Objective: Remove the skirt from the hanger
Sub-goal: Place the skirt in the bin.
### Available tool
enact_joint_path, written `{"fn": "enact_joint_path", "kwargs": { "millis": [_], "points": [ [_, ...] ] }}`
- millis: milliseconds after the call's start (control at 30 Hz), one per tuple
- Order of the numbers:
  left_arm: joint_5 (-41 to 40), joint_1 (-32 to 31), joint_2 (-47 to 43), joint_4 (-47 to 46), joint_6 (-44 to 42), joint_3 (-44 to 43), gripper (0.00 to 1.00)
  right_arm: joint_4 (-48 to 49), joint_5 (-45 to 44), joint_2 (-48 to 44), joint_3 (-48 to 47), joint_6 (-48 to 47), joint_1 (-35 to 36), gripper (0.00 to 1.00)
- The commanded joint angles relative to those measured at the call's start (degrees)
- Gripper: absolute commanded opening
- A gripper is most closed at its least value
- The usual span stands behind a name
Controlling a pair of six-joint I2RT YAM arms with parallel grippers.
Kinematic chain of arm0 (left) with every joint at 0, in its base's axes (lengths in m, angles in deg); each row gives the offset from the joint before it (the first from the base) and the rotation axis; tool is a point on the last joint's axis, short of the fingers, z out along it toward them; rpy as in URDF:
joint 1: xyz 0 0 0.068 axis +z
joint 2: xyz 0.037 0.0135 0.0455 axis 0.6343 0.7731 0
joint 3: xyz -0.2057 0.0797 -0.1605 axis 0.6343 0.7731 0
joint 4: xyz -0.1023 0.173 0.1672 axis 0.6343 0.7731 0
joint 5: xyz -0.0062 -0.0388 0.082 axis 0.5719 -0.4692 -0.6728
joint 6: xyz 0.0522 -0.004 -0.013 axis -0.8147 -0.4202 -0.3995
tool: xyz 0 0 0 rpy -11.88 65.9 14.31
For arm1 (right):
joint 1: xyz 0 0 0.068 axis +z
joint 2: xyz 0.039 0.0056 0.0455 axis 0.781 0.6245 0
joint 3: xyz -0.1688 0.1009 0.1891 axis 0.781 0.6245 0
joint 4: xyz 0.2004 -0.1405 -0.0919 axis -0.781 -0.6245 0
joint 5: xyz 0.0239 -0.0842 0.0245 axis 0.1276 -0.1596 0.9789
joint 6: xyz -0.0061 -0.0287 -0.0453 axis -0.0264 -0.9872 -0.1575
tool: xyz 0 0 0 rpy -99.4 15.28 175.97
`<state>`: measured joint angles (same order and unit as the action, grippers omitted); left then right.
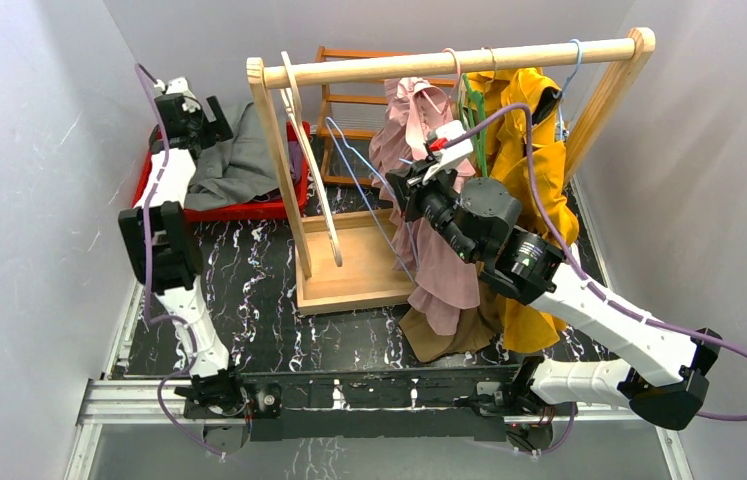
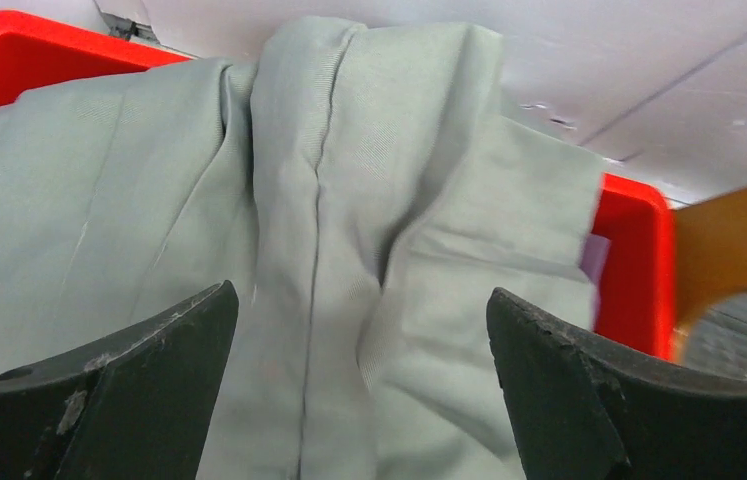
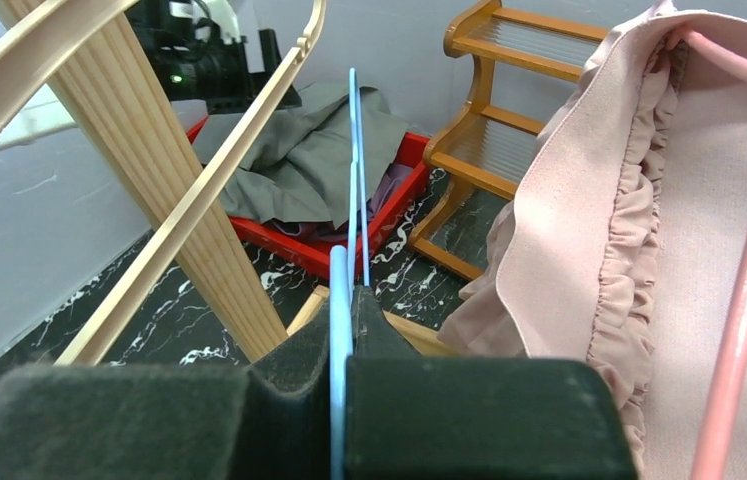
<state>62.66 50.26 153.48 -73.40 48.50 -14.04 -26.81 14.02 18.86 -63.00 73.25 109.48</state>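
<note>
Loosely folded grey skirt in red bin, left gripper splayed above, right gripper clamping blue hanger

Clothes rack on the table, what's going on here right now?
The grey skirt lies in the red bin, off its hanger. The left gripper hovers open right over it. The right gripper is shut on the bare blue hanger at the wooden rack, where a pink garment and a yellow garment hang.

Left gripper: jaws wide apart, dark fingers flanking a raised fold of the grey skirt. Skirt lies crumpled in the red bin. Wooden piece at right edge.
</note>
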Motion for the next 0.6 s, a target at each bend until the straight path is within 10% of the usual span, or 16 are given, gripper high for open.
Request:
{"fn": "enact_joint_path", "kwargs": {
  "millis": [0,267,567],
  "points": [
    [-1.6,-0.9,8.4,-2.5,-3.6,-10.4,0.95,1.3,-1.3,-0.2,-2.9,0.0,-0.1,0.00],
    [-11.1,-4.5,23.0,-2.1,-10.5,-23.8,0.96,0.3,-1.4,2.1,-5.0,-0.6,0.0,0.00],
    [-13.6,-4.3,9.9,-9.4,-12.9,-4.7,0.23,1.7,0.5,3.1,-4.7,0.1,0.0,0.00]
  ]
}}
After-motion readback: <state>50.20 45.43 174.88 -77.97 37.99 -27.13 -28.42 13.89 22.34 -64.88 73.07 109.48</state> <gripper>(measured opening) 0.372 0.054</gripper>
